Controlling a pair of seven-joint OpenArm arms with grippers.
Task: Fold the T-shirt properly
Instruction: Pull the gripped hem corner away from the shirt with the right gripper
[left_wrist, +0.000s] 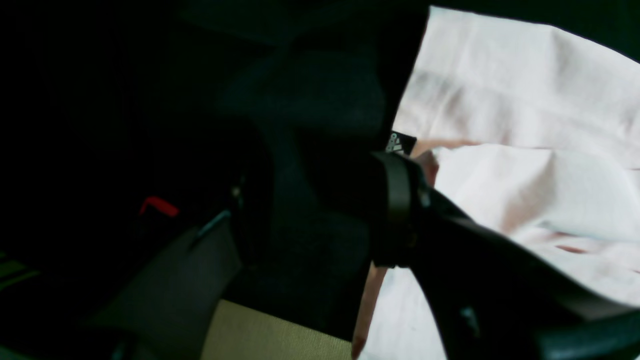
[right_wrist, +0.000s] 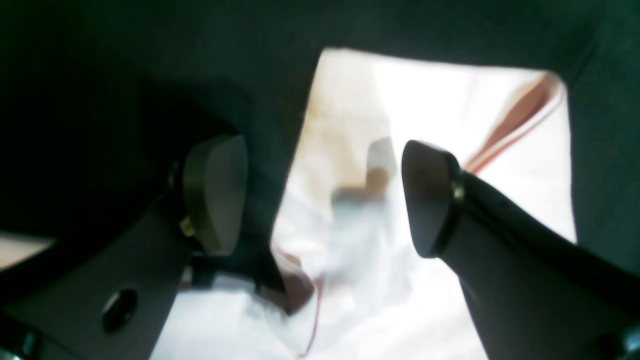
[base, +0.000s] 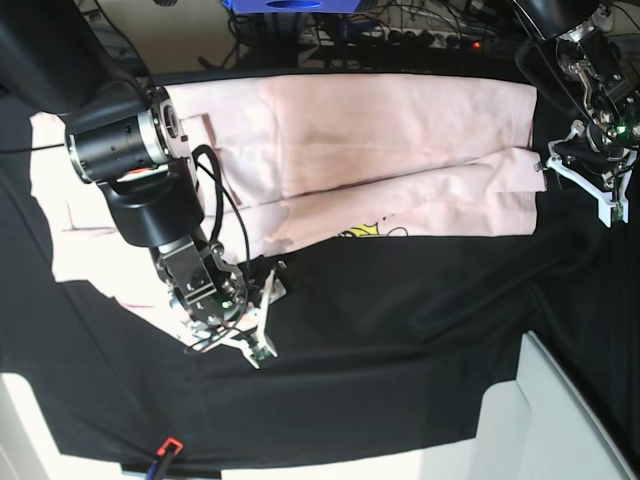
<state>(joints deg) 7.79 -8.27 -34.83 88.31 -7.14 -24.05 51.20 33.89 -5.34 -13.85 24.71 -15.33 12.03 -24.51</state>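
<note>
The pale pink T-shirt (base: 380, 140) lies spread across the far half of the table, folded lengthwise, with a bit of yellow and black print (base: 365, 231) showing at its lower fold. My left gripper (base: 580, 186) is at the shirt's right edge; in its wrist view the gripper (left_wrist: 325, 215) has its jaws apart, one finger (left_wrist: 397, 205) well above the shirt's (left_wrist: 525, 125) edge beside a small black label (left_wrist: 400, 143). My right gripper (base: 255, 322) is open down at the black cloth by the shirt's lower left part; between its fingers (right_wrist: 322, 197) nothing is held, and the shirt (right_wrist: 425, 100) lies loose there.
A black cloth (base: 400, 340) covers the table. Bare white table (base: 560, 420) shows at the near right and left corners. A small red-tipped object (base: 166, 447) lies at the near left edge. Cables and a power strip (base: 420, 35) run behind the table.
</note>
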